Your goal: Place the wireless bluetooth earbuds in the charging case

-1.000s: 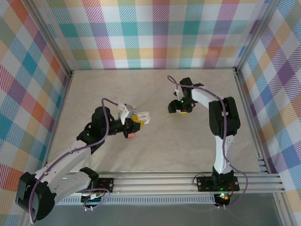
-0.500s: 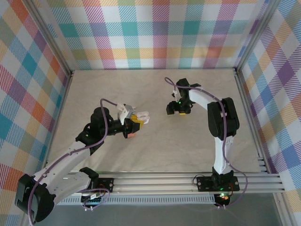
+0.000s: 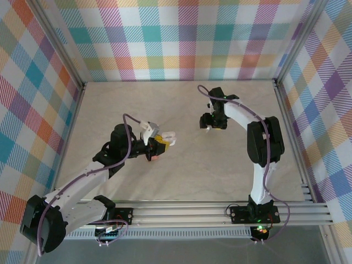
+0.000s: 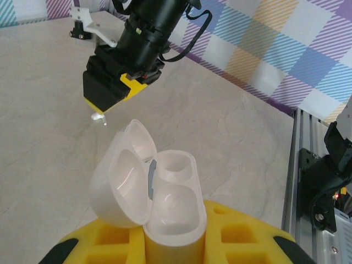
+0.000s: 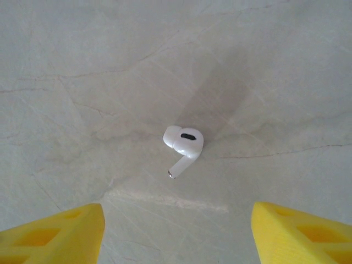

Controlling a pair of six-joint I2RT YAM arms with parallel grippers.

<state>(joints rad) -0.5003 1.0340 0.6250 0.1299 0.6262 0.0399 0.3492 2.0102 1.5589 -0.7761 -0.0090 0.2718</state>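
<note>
Step in hand: pick-up of an earbud, not yet gripped.

- Left hand (image 3: pixel 155 146) clenched on the case (image 4: pixel 165 198), holding it off the worktop (image 3: pixel 220 165) left of centre. Lid is flipped back and both wells look empty.
- Right hand (image 5: pixel 176 231) hovers over a white earbud (image 5: pixel 184 142), with its yellow fingers (image 5: pixel 60 228) spread, one to each side. Neither touches the earbud, so the hand is released and holds nothing.
- The earbud lies flat on the worktop, right of centre toward the back. Its head is up-frame in the right wrist view and its stem points down-left. It is well apart from the case.

Next move, as I judge it:
- Lower straight down, centred on the earbud.
- Close across the head or upper stem. It is a small, smooth thing and likely to skid or flip if pinched off-centre.
- Lift, carry it across to the open case, and line the stem up with a well before letting go.
- The left hand needs to keep the case steady and mouth-up meanwhile.
</note>
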